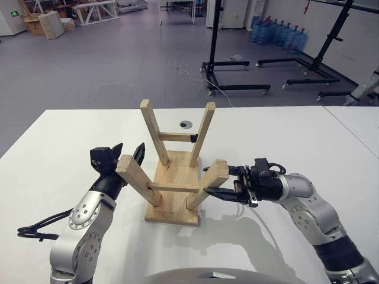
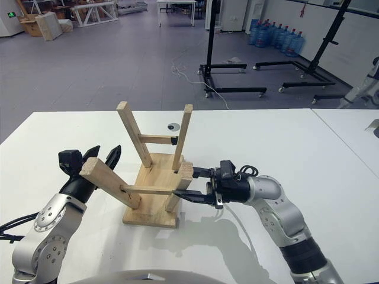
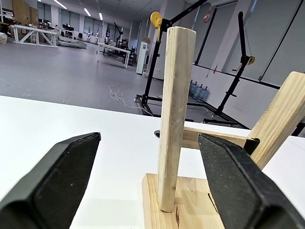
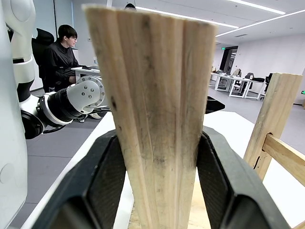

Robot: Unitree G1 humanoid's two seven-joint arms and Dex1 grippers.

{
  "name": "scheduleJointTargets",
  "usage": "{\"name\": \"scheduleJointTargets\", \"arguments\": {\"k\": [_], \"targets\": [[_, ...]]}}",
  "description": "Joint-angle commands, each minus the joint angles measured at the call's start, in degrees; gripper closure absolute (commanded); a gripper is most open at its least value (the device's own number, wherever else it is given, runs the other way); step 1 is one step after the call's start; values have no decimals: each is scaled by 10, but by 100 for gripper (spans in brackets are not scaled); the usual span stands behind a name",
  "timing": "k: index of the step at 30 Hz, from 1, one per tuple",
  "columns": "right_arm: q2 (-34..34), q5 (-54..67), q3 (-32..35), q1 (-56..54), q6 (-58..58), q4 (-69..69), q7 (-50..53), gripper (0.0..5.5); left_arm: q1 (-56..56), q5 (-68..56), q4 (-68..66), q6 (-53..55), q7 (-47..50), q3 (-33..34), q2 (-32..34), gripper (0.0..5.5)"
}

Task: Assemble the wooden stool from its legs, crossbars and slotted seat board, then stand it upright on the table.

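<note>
Stool (image 1: 172, 212) is upside down: seat board (image 1: 175, 173) lies flat on the white table (image 1: 59, 136), with all four legs seated in it and splaying upward. Far-left leg (image 1: 153, 131) and far-right leg (image 1: 202, 133) rise from the board's far end, joined by the far crossbar (image 1: 175, 137) well above the board. Near-left leg (image 1: 137, 180) and near-right leg (image 1: 217, 171) rise from the board's near end, with the near crossbar (image 1: 174, 188) between them (also well above the board).

Right gripper (image 1: 207, 180) comes in from the board's right side, roughly level, and is clamped on the near-right leg close to its free top end. In the right wrist view the leg sits between the fingers (image 4: 97, 186), both pads flat against the wood with no gap.

Left gripper (image 1: 130, 149) is off the board's left side, jaws spread wide, gripping nothing. Its tips sit just past the top of the near-left leg; can't tell whether they touch it. In the left wrist view the fingers (image 3: 52, 186) are well apart. The far-left leg stands in the board between them, farther off, and the far crossbar runs from it to the far-right leg.

Small round grommet hole (image 1: 186, 124) is in the table just beyond the board's far end.
</note>
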State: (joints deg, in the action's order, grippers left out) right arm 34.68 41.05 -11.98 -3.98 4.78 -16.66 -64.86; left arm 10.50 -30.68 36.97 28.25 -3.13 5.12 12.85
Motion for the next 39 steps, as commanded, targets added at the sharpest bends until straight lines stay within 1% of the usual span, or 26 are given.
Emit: {"name": "scheduleJointTargets", "arguments": {"k": [1,5,8,14,16,18,22,24,29,37,38,39], "targets": [[44,-110,-153,42,166,41,7,347,-19,-20,-11,34,-33,-63,-14,176],[65,-83,-172,31,223,44,12,347,5,-10,-28,25,-38,-70,-19,176],[71,-94,-187,19,229,55,14,347,18,-3,-44,13,-42,-73,-24,176],[89,-38,-197,4,312,16,47,347,21,2,-65,3,-48,-74,-23,176],[90,-20,-188,3,316,9,50,347,18,0,-64,4,-46,-75,-21,176],[70,2,-169,-6,318,-6,81,347,16,-1,-61,1,-44,-74,-20,176],[67,17,-110,21,243,24,73,347,6,-5,-55,-1,-39,-64,-20,176],[62,10,-100,19,217,35,67,347,5,-6,-56,-3,-39,-60,-19,176],[59,-32,-91,11,158,48,60,347,-3,-6,-57,-3,-41,-53,-17,176],[47,-84,-107,15,67,52,40,347,-20,-12,-69,-5,-50,-39,-7,176],[48,-85,-104,11,61,54,38,310,-20,-11,-70,-7,-48,-39,-9,176],[49,-86,-102,8,57,56,36,295,-19,-10,-69,-9,-47,-39,-10,176]]}}
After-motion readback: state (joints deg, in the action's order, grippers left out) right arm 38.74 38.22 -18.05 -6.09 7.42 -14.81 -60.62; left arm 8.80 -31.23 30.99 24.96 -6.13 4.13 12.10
